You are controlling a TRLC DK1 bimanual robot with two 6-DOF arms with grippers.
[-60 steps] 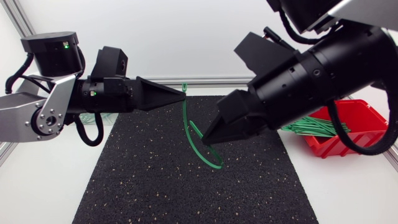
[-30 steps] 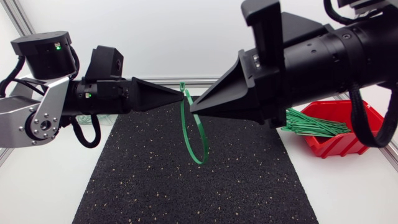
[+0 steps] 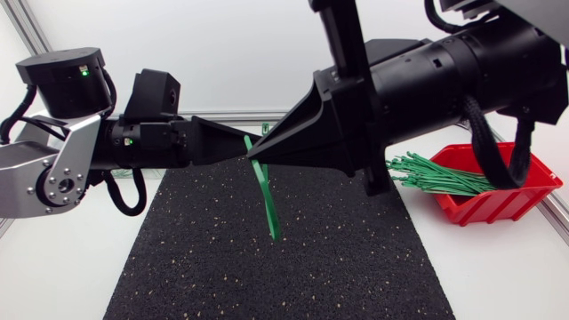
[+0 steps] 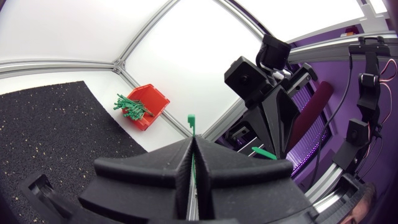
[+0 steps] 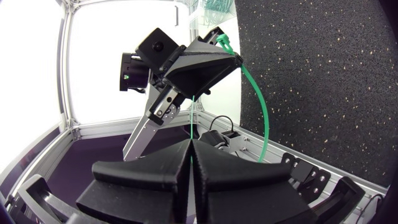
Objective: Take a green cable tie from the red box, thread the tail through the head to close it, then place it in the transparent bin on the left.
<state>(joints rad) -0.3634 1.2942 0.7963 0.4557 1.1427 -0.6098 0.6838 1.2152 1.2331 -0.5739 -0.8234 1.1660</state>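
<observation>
White worktop (image 3: 53, 276) carries a black speckled mat (image 3: 293, 276), and above the mat the two tools meet tip to tip. The cable tie (image 3: 266, 200) is a thin, bright green strip held off the mat between those tips. It hangs down in a narrow loop that the head view sees almost edge-on. The left tool (image 3: 238, 148) has its fingers pressed together on the strip just behind the tie's square head (image 4: 191, 119), which pokes out past the tips. The right tool (image 3: 267, 151) is likewise closed, with a hairline of green pinched between its fingers in its own wrist view, while the rest of the tie bows out to one side. Whether the tail has passed through the head cannot be made out, as the tips hide that spot. The red box (image 3: 511, 200) sits right of the mat, partly behind the right arm, with a bundle of green ties (image 3: 436, 175) reaching over its rim.
</observation>
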